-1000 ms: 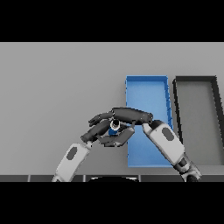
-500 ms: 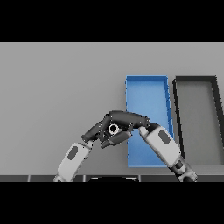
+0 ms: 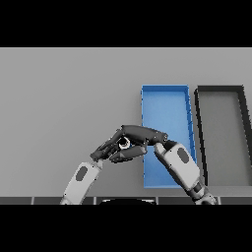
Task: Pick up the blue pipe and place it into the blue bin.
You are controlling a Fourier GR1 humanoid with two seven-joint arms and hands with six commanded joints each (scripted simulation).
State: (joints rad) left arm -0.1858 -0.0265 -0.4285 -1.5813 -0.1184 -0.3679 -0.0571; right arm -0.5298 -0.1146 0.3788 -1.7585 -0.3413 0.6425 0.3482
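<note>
A plain, matte grey table (image 3: 64, 93) filled the whole view under even, soft light. A long rectangular black bin (image 3: 199, 138) sat at its right side.

1 head view, high, looking down at grey table (image 3: 59, 98); bins far right.

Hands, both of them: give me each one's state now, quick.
Left hand: cannot be told; its fingers lie under the right hand.
Right hand: fingers laid over a small pale object, maybe the pipe; grip cannot be told.
</note>
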